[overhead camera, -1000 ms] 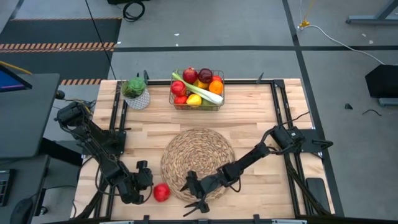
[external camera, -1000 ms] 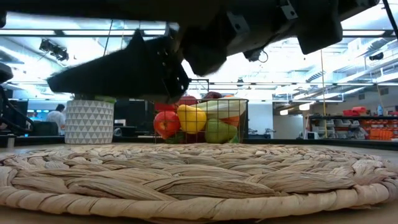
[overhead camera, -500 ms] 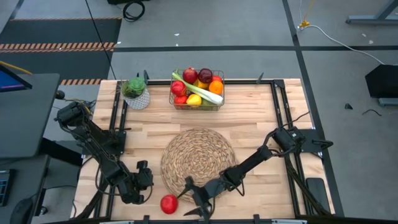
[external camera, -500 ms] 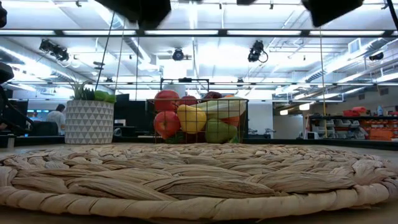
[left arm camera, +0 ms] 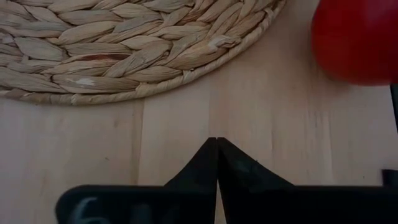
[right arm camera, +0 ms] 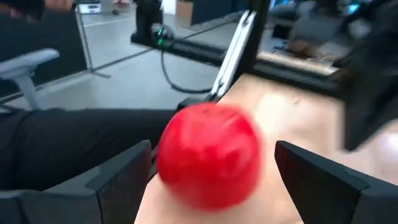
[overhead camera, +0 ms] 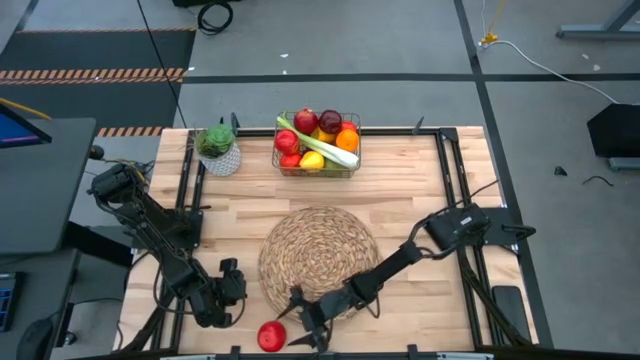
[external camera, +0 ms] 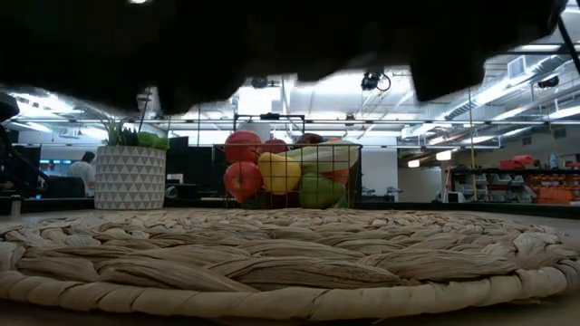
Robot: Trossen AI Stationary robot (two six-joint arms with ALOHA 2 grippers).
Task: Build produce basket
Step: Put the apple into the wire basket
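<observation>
Right gripper (overhead camera: 293,325) low at the near table edge, just off the near rim of the woven mat (overhead camera: 318,262), fingers spread wide and holding nothing; red apple (overhead camera: 270,336) lies on the wood just left of it, close to the fingertips; in the right wrist view the apple (right arm camera: 209,155) sits between the two dark fingers (right arm camera: 121,171), ahead of them, contact cannot be told; arm reaches in from the right side across the near right corner of the mat.

Left gripper (overhead camera: 225,293) parked near the left near corner, left of the mat, clenched shut with nothing in it; its wrist view shows the fingertips (left arm camera: 216,163) pressed together over bare wood, mat rim (left arm camera: 124,50) ahead, apple (left arm camera: 356,38) off to one side, apart from the tips.

Basket (overhead camera: 318,146) stands at the far edge, centre, well apart from both grippers; holds red apples, an orange, a lemon, a leek (overhead camera: 318,142) laid diagonally across the top; low view also shows a green pear (external camera: 319,191) inside.

White pot with plant (overhead camera: 218,150) just left of the basket; table (overhead camera: 420,190) light wood.
</observation>
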